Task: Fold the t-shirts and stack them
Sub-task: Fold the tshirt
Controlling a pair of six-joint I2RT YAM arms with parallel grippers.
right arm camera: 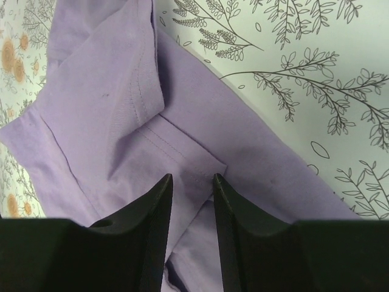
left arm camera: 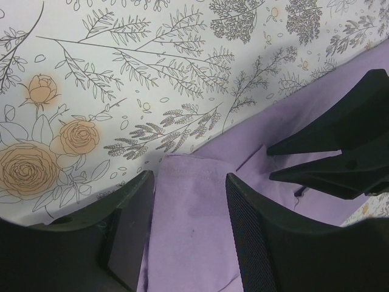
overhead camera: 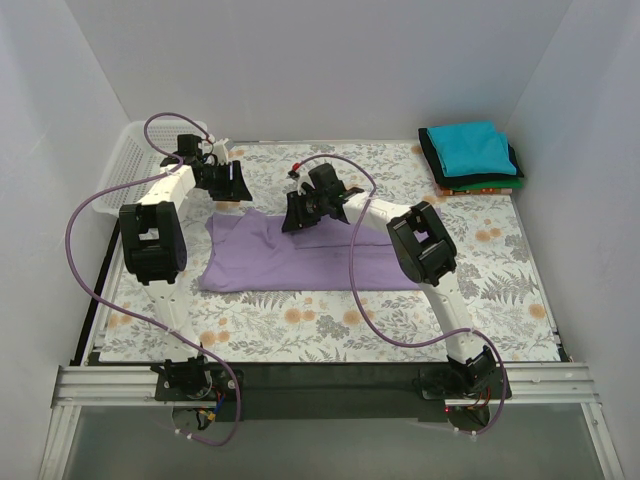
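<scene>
Presently, the lavender t-shirt (overhead camera: 300,262) is laid flat in the middle of the table (overhead camera: 505,285), its long axis running left to right across the front of both arms. Its far edge is where the work is gathered. The left gripper (overhead camera: 228,182) is poised over the far-left corner, its fingers held apart with a tongue of purple cloth seen between them. The right gripper (overhead camera: 305,212) is set near the middle of that same far edge, its fingers narrowly parted above a stitched fold. Whether either pair of fingertips is already pressed into the cloth cannot be told from the wrist views. The shirt body thus lies on the near side of both grippers, so a fold would probably be drawn toward the arm bases, across the short axis. The folded t-shirts (overhead camera: 470,152), teal on top, are stacked at the far-right corner, nearer the right arm. A white basket (overhead camera: 130,150) is seen at the far left.
</scene>
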